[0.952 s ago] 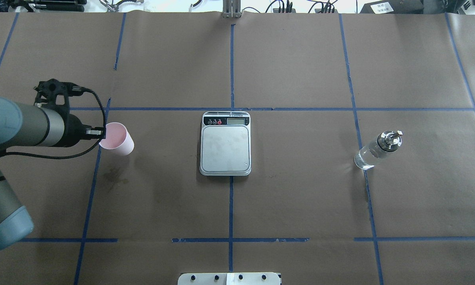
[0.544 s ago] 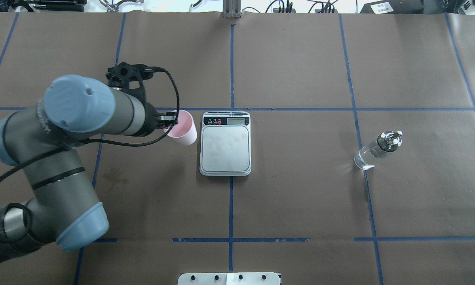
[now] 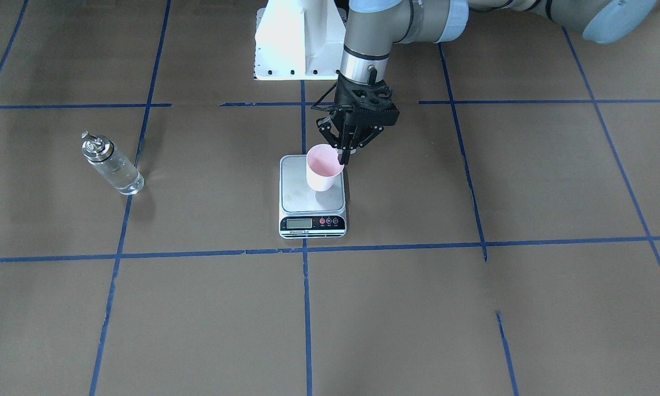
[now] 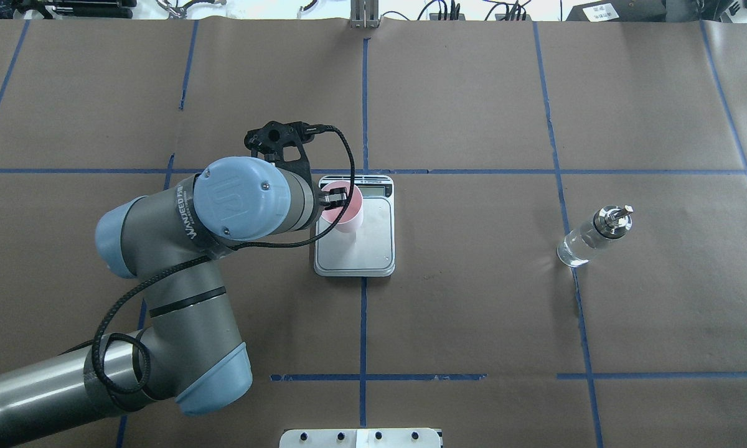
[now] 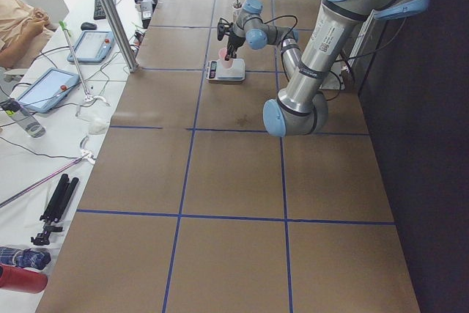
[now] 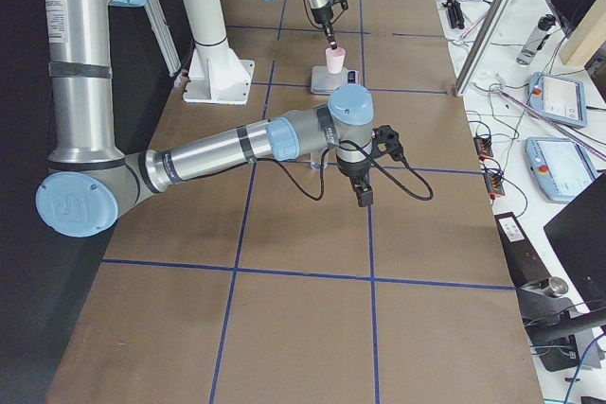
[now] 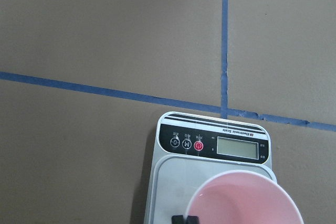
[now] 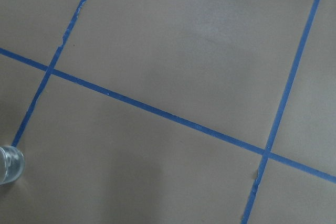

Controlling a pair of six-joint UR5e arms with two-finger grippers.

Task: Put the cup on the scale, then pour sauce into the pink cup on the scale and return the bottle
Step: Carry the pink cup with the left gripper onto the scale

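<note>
1. Seen from my remote desk: one scale (image 4: 361, 246), one pink cup (image 3: 323, 171), one glass bottle (image 4: 588, 241) and two pincers over the brown worktop (image 4: 473, 311).
2. The left pincer (image 3: 344, 158) is clamped on the cup's rim and holds the cup upright over the scale's steel plate. I cannot tell whether the base touches it.
3. The bottle, with clear sauce (image 3: 122, 179) inside, stands upright, well apart from the scale.
4. The right pincer (image 6: 365, 200) hangs well apart from the scale. I cannot tell whether it is open or closed.
</note>
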